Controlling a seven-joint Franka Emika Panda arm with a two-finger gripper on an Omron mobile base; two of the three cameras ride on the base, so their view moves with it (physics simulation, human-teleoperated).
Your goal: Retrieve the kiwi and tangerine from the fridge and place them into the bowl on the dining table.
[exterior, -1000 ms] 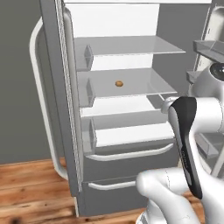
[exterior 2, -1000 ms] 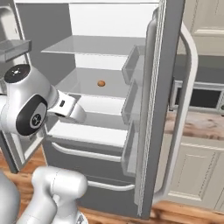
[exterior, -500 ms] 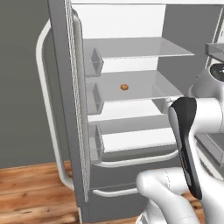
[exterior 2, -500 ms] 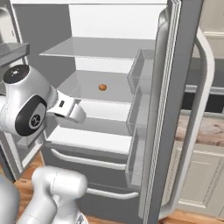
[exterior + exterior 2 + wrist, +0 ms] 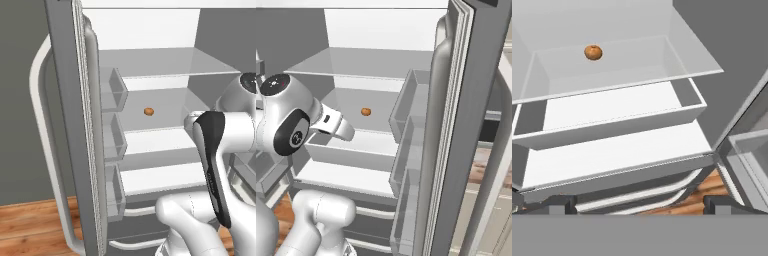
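**Tangerine lies ahead of and above the open gripper, deep on a fridge shelf**

At the far left of the scene stands the fridge's (image 5: 165, 65) left door (image 5: 75, 125), swung wide, with its long white handle (image 5: 42, 150) and three clear door bins (image 5: 114, 145) stacked one under another. Right of that door the white interior opens up. The tangerine (image 5: 149, 111) sits alone on a middle glass shelf (image 5: 632, 65), toward the back and somewhat left of the shelf's middle. It is round, so it has no long axis to line up with.

The gripper (image 5: 639, 207) has its jaws spread wide and holds nothing; the two dark finger tips (image 5: 558, 204) stand far apart at the bottom of the hand view. It sits in front of the fridge at about the level of the white tray just below the glass shelf, well apart from the fruit. From the hand, the tangerine lies farther in, higher up and to the left. I judge the coming move to be a reach up and inward, over the front lip of the white tray (image 5: 617, 117) just below the glass shelf.

Nothing stands beside the tangerine. The shelf above it limits headroom, so a flat approach looks safer. Further right, the right door (image 5: 456, 130) with its own bins (image 5: 408, 155) flanks the opening. I can see no kiwi on the shelves.
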